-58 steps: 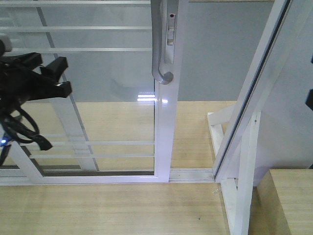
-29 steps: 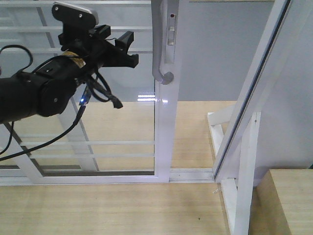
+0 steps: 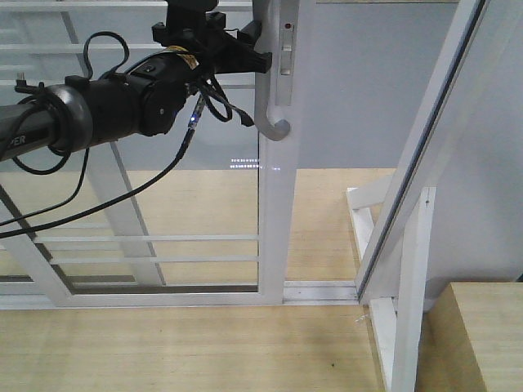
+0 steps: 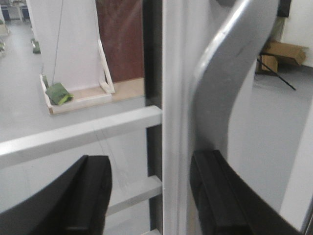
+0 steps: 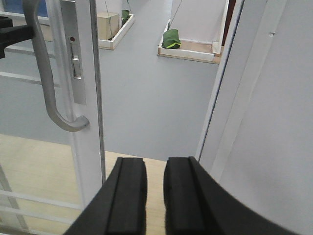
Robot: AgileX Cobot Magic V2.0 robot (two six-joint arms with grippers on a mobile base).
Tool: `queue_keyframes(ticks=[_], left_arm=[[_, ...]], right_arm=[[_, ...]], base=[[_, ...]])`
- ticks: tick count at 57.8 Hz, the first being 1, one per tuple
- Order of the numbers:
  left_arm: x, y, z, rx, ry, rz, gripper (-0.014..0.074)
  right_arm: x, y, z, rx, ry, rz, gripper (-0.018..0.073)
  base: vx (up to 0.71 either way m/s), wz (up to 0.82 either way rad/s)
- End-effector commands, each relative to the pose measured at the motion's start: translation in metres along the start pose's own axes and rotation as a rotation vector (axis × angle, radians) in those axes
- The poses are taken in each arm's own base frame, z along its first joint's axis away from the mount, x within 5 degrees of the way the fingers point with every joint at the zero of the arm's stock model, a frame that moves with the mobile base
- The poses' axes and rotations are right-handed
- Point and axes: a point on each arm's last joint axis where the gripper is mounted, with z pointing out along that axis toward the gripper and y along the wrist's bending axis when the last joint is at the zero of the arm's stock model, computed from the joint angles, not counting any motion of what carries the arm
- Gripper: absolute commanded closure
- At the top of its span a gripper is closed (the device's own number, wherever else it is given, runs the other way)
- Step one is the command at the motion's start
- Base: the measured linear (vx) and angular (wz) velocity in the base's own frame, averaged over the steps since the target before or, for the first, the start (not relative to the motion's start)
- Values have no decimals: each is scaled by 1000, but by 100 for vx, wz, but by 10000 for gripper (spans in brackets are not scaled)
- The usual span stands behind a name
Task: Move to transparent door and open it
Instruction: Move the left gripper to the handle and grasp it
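Observation:
The transparent door (image 3: pixel 278 204) stands ahead, its curved grey handle (image 3: pixel 263 90) on the white stile. My left gripper (image 3: pixel 255 45) is open at the top of that handle, the right finger in line with it. From the left wrist, the stile (image 4: pixel 176 122) runs between the two black fingers (image 4: pixel 95 186), and the handle (image 4: pixel 230 63) rises just above the right finger (image 4: pixel 210 186); whether they touch does not show. My right gripper (image 5: pixel 155 169) hangs back from the door, low and right of the handle (image 5: pixel 46 83), its fingers a narrow gap apart with nothing between.
A second glass panel with white bars (image 3: pixel 122 196) sits behind the door on the left. A slanted white frame (image 3: pixel 425 147) on a white strut (image 3: pixel 409 310) stands at the right, with a wooden box (image 3: pixel 482 335) beside it. The floor track (image 3: pixel 319 290) runs across.
My left arm has swung right from the far left, bringing its open gripper up to the door handle. The door has not moved.

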Motion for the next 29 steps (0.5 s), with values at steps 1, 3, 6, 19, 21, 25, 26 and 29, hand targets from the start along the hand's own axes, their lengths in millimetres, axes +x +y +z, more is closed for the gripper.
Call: queue_keyframes(ticks=[1,3,6,19,21,25,26,29], left_arm=[[-52,-9,-8,15,-180,-15,106],[-53,-13,-8,22,-183,-12,106],[-53,-17,-9,31,-187,-6,106],[-35,-24,1,40,-172,-4,106],[-32,-23,3,36,-186,-5,106],[-27,-21,7,25,-220,-6,107],[-25,-21,8,24,-224,-7,108],[-20,-20,11,19,-219,-15,108]], right_arm=[[-15,-2,0,12,-88,-18,341],[-14,-2,2,11,-80,-18,341],[-14,-1,5,11,-68,-18,341],[-11,-1,16,7,-25,-17,341],[-11,-1,16,7,-25,-17,341],[-11,-1,16,7,-25,-17,341],[-11,-1,16,7,-25,-17,341],[-11,-1,16,6,-23,-15,341]], base=[[0,0],[0,0],[0,0],[0,0],[0,0],[0,0],[0,0],[0,0]])
